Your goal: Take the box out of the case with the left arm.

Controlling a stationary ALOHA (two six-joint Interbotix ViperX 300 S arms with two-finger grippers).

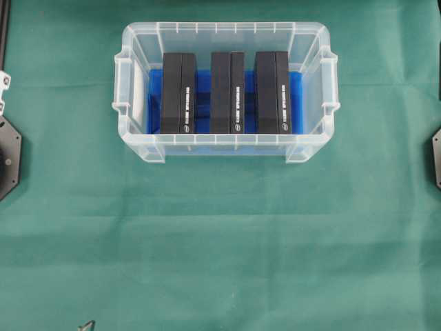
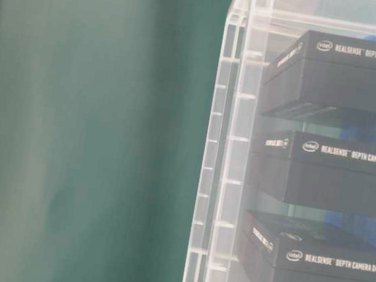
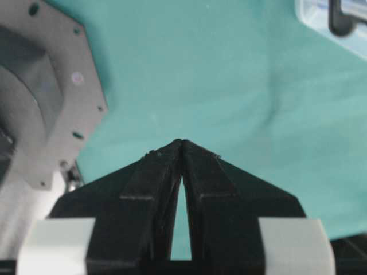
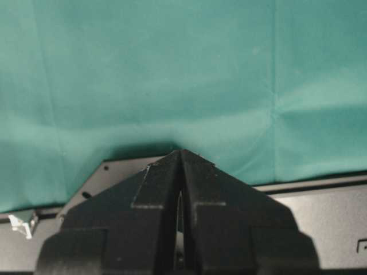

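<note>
Hovering over bare cloth with jaws pressed together, the left gripper (image 3: 182, 143) needs to spread before reaching ahead-right toward the case (image 3: 321, 23).

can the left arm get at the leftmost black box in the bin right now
Probably yes: the bin has no lid, the leftmost box stands exposed, and only bare green cloth shows ahead of the left gripper.

The case (image 3: 335, 26) is cut off at the left wrist view's top-right corner.
</note>
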